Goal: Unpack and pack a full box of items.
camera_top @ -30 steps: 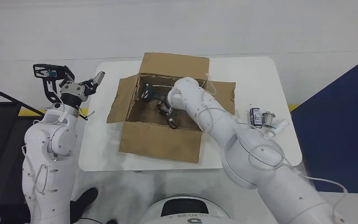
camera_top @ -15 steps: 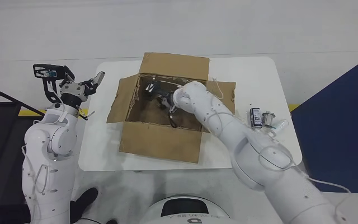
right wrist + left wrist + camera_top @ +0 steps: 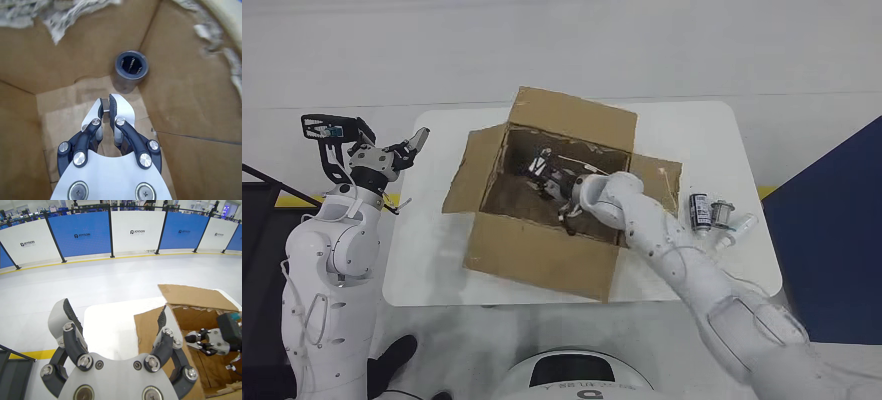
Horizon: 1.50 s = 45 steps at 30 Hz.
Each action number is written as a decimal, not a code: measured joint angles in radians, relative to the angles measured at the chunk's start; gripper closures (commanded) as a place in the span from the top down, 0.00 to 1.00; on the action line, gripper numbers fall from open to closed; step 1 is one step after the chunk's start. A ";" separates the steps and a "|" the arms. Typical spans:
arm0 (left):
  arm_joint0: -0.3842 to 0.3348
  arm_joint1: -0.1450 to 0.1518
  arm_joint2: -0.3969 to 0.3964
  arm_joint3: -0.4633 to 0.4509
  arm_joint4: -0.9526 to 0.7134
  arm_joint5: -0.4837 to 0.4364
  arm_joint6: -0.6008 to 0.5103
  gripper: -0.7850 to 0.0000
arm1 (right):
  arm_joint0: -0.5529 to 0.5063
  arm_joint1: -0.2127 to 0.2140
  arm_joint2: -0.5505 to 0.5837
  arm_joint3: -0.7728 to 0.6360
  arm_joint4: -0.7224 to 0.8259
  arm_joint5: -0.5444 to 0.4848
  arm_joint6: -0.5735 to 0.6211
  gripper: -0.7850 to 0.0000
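Right wrist view has the right gripper (image 3: 107, 103) inside the brown cardboard box (image 3: 532, 255), pinching a small grey metal block (image 3: 105, 106); a dark grey hollow cylinder (image 3: 131, 70) stands in the box corner. The left gripper (image 3: 113, 308) hangs spread by the white table (image 3: 422, 260) edge

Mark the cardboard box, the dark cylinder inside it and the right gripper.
cardboard box (image 3: 542, 258): top view, front outer wall.
dark cylinder (image 3: 130, 77): right wrist view, near rim.
right gripper (image 3: 109, 99): right wrist view, between fingertips pinching a small metal piece (image 3: 105, 107).
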 measured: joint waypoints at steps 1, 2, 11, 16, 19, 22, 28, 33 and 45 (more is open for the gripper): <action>0.000 0.000 0.000 0.000 0.000 0.000 0.000 1.00 | -0.053 0.021 0.037 -0.081 -0.026 -0.001 0.014 0.00; 0.000 0.000 0.000 0.000 0.000 0.000 0.000 1.00 | -0.091 0.034 0.062 -0.139 -0.044 0.001 0.027 0.00; 0.000 0.000 0.000 0.000 0.000 0.000 0.000 1.00 | -0.273 0.071 0.111 -0.533 -0.172 0.104 0.275 0.00; 0.000 0.000 0.000 0.000 0.000 0.000 0.000 1.00 | -0.308 0.070 0.105 -0.644 -0.212 0.185 0.299 0.00; 0.000 0.000 0.000 0.000 0.000 0.000 0.000 1.00 | -0.350 0.075 0.127 -0.696 -0.222 0.225 0.225 0.00; 0.000 0.000 0.000 0.000 0.000 0.000 0.000 1.00 | -0.422 0.083 0.160 -0.751 -0.254 0.292 0.118 0.00; 0.000 0.000 0.000 0.000 0.000 0.000 0.000 1.00 | -0.633 0.106 0.272 -0.876 -0.279 0.421 -0.117 0.00; 0.000 0.000 0.000 0.000 0.000 0.000 0.000 1.00 | -0.843 0.111 0.329 -0.954 -0.306 0.655 -0.332 0.00; 0.000 0.000 0.000 0.000 0.000 0.000 0.000 1.00 | -1.015 0.121 0.410 -0.959 -0.199 0.636 -0.543 0.00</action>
